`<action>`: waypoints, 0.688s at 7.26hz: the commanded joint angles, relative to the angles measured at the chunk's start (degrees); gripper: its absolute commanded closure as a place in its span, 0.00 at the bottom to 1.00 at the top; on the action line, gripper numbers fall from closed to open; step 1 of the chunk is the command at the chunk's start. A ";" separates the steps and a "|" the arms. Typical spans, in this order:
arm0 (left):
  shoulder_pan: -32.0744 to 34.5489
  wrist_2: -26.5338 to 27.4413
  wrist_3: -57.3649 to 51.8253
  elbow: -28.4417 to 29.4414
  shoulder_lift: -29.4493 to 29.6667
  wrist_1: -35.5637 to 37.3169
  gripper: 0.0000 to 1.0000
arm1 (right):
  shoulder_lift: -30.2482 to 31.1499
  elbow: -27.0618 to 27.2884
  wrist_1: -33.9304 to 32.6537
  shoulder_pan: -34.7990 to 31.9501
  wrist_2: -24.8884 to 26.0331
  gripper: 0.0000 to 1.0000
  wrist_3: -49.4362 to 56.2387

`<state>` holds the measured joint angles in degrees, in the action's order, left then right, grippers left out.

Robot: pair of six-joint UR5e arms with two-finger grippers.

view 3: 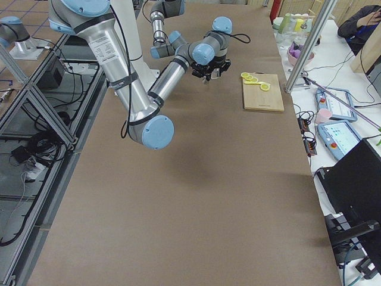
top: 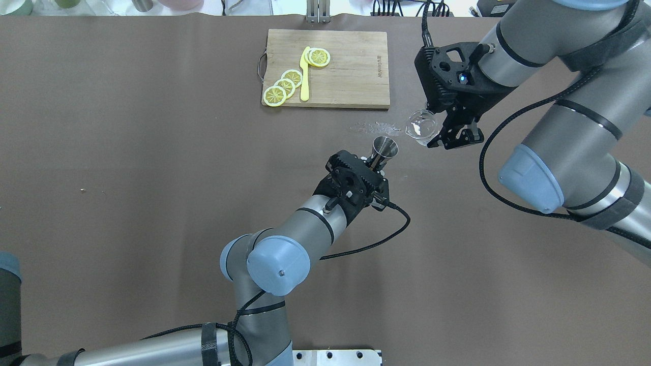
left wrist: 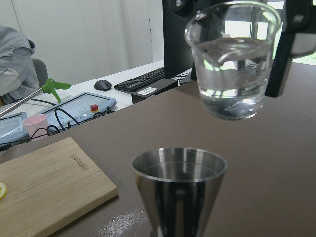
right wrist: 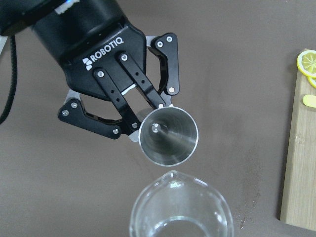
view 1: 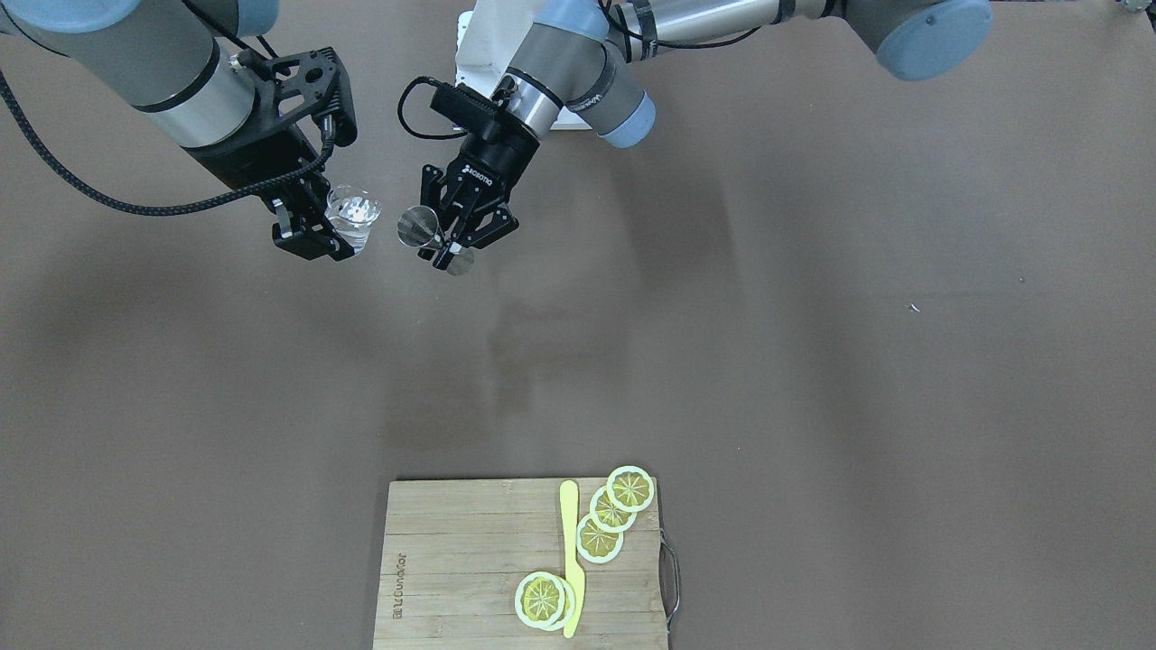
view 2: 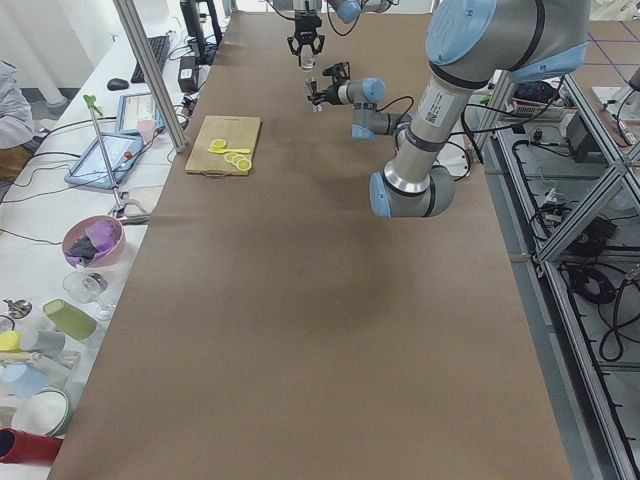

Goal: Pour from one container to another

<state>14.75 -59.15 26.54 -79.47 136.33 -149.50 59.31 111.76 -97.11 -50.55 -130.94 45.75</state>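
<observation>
The grey metal jigger (top: 385, 148) is pinched at its waist by my left gripper (top: 379, 161), which is shut on it and holds it above the table, open mouth tipped toward the glass. In the left wrist view the jigger (left wrist: 178, 190) fills the foreground. The clear glass tumbler (top: 423, 127) hangs just beyond it. My right gripper (top: 433, 133) is shut on the glass, and a little clear liquid shows inside (left wrist: 231, 94). In the front-facing view the glass (view 1: 352, 217) and the jigger (view 1: 420, 226) are a small gap apart and not touching.
A wooden cutting board (top: 351, 66) with several lemon slices (top: 285, 84) and a yellow knife (top: 304, 76) lies at the table's far edge. A pale spilled patch (top: 371, 126) marks the brown table just before the board. Operators' desks with screens lie beyond.
</observation>
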 commanded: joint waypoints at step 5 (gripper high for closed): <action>-0.08 0.00 0.00 -0.16 -0.10 -0.09 1.00 | -3.58 -1.36 -5.46 2.21 2.53 1.00 2.15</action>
<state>14.68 -59.15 26.54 -79.61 136.23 -149.52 56.63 110.99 -101.93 -48.62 -128.58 47.86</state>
